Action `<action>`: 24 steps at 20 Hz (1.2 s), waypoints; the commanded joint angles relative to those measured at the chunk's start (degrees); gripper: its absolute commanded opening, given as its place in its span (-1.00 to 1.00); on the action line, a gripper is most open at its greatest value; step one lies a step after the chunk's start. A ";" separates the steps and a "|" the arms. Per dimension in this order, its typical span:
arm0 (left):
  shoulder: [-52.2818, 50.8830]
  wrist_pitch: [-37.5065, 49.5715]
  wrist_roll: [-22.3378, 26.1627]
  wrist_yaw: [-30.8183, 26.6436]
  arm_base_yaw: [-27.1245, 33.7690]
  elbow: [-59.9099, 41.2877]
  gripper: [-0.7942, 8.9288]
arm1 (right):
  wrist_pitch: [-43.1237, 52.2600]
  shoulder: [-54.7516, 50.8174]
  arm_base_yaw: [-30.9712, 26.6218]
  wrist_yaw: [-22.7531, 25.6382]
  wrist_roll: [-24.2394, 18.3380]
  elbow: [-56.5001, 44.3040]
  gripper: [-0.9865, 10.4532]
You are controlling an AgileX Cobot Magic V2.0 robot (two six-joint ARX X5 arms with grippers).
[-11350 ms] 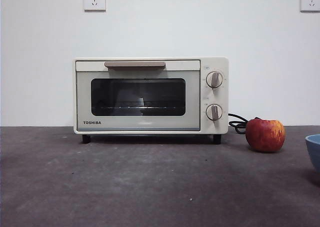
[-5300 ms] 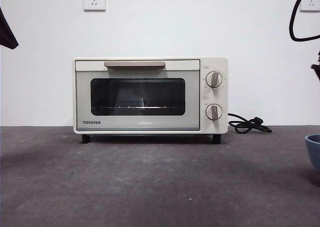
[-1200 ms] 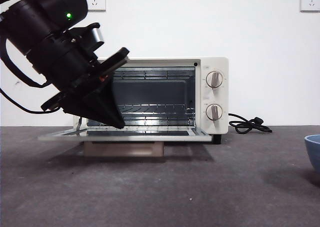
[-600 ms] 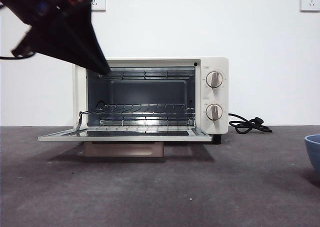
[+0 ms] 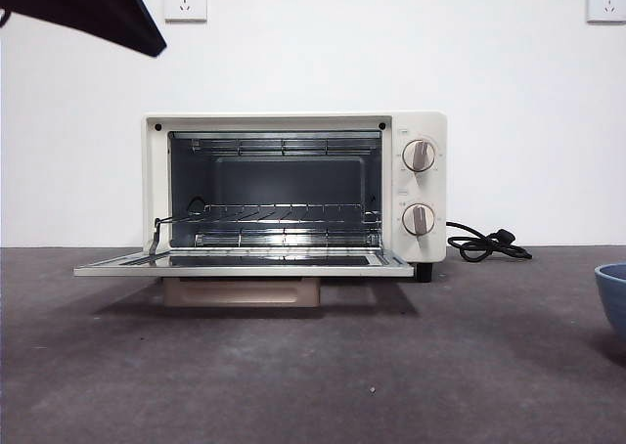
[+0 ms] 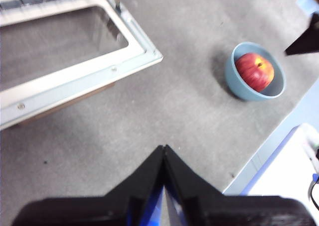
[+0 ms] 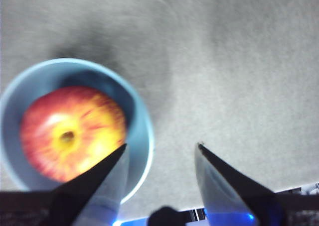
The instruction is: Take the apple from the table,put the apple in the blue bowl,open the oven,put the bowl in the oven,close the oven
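The cream oven [image 5: 416,180] stands open, its glass door [image 5: 245,264] lying flat over the table [image 5: 313,366]. In the blue bowl [image 6: 234,79] rests the red apple [image 6: 254,70], right of the oven; only the bowl's edge [image 5: 614,295] shows in the front view. My left gripper [image 6: 163,149] is shut and empty, high above the table in front of the door [image 6: 65,61]; it shows as a black tip [image 5: 108,9] in the front view. Over the bowl [image 7: 142,121] and the apple [image 7: 72,131] my right gripper [image 7: 161,146] hovers open, one finger above the rim.
A wire rack [image 5: 279,212] sits inside the oven cavity. The black cord [image 5: 489,244] lies behind, right of the oven. The table's edge and a white-and-blue surface [image 6: 284,176] lie near the bowl. The right gripper's black tip [image 6: 305,39] shows beside the bowl.
The left arm has lifted up and to the left, away from the lowered oven door. The door stays open and the bowl has not moved.
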 commanded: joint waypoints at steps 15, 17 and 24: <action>-1.68 -2.16 0.83 0.00 -0.26 -0.63 -0.85 | 3.80 11.47 -0.24 -3.82 -4.00 0.44 -0.85; -2.25 -2.51 0.83 0.00 -0.24 -0.63 -0.85 | 3.45 8.66 -0.13 -4.09 -3.91 1.40 -0.85; -3.21 -4.26 0.00 0.22 -0.26 -0.63 -0.85 | 3.32 8.85 7.76 -5.90 2.73 10.29 -0.85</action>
